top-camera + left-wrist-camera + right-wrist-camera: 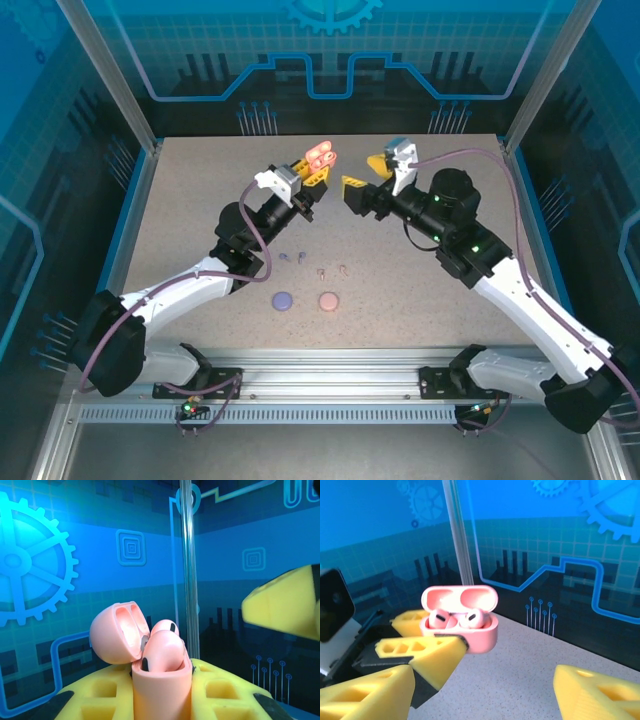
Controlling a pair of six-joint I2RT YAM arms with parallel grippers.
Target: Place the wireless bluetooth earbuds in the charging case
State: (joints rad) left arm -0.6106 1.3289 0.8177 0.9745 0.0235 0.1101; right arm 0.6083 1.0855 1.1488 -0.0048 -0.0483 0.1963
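My left gripper (318, 170) is clamped on the open coral charging case (470, 630), its lid up and two coral earbuds (472, 618) seated inside. Just beside it, my right gripper (364, 174) has its fingers apart, holding nothing. Well below both, on the table (200, 220), lie the purple earbuds (291, 257), the pink earbuds (332, 269) and two closed cases (283, 299).

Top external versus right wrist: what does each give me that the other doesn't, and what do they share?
Top external: a round purple closed case and a round pale pink closed case lying on the speckled table, with two tiny purple earbuds and two tiny pale pink earbuds loose just beyond them.
Right wrist: a close look into the open coral-pink plastic charging case, with two coral-pink earbuds seated in its wells.
Shared: that case clamped in the left gripper, lid up, and the right gripper open and empty beside it.
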